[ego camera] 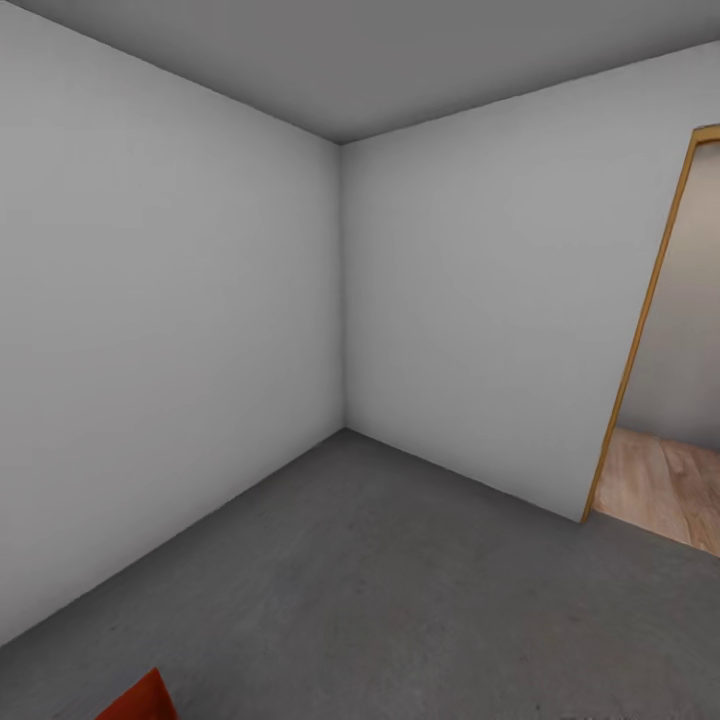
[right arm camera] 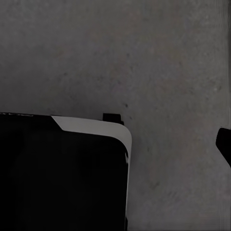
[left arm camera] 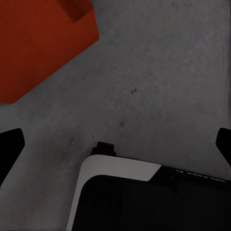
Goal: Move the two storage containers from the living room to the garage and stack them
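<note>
A: Head view report: the garage corner, where two plain pale grey walls (ego camera: 170, 300) meet under a grey ceiling (ego camera: 380, 60). The floor (ego camera: 380, 590) is dark grey and rough, like concrete. At the right stands a wood-framed doorway (ego camera: 650, 300), and light wood planks (ego camera: 665, 485) lie beyond its threshold.

B: Location of the storage containers?

A: One storage container (ego camera: 138, 701) shows as an orange-red corner at the lower edge of the head view, left of centre, resting on the floor. In the left wrist view the same orange-red bin (left arm camera: 41, 43) sits on the grey concrete, with its open top and one inner wall visible. It lies apart from the left end effector (left arm camera: 118, 144), touching neither fingertip.

B: State of the end effectors?

A: Left end effector: two dark fingertips (left arm camera: 9, 149) stand wide apart at opposite edges of its wrist view, spread, with nothing but floor between them. Right end effector (right arm camera: 224, 147): a single dark fingertip shows at the edge of its wrist view, so I cannot tell whether it is spread or closed. Below each wrist camera a black, white-edged part of the robot base (right arm camera: 62, 173) is visible over the floor
</note>
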You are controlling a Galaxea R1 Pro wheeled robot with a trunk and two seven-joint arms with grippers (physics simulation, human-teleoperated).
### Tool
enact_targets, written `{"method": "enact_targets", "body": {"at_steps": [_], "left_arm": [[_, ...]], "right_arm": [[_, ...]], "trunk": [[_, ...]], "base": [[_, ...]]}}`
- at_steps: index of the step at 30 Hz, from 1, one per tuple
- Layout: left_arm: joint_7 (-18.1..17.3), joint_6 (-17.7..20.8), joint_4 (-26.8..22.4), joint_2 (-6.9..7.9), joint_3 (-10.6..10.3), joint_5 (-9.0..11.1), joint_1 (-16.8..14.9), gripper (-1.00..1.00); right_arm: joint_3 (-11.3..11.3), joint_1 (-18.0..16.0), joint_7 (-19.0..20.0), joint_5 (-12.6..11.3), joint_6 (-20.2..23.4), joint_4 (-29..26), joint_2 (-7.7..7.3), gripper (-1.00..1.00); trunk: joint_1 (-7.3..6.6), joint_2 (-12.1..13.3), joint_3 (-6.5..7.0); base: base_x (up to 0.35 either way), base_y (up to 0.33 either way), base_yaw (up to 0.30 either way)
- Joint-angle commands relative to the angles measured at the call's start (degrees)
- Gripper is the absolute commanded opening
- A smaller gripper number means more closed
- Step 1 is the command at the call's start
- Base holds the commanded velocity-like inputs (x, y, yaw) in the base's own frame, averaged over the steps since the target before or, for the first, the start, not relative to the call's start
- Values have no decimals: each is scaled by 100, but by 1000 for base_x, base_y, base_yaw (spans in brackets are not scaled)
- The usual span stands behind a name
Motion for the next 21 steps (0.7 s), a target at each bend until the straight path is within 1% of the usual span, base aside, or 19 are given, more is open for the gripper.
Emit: {"method": "enact_targets", "body": {"at_steps": [1,10,21], "left_arm": [[4,-17,3,0,12,21,-3,100],[4,-17,3,0,12,21,-3,100],[4,-17,3,0,12,20,-3,100]], "right_arm": [[49,-9,-3,-51,-32,19,3,100],[49,-9,-3,-51,-32,19,2,100],[49,-9,-3,-51,-32,19,2,100]], "trunk": [[1,-7,-4],[1,-7,34],[1,-7,39]], "base": [[0,0,-247],[0,0,-234],[0,0,-280]]}}
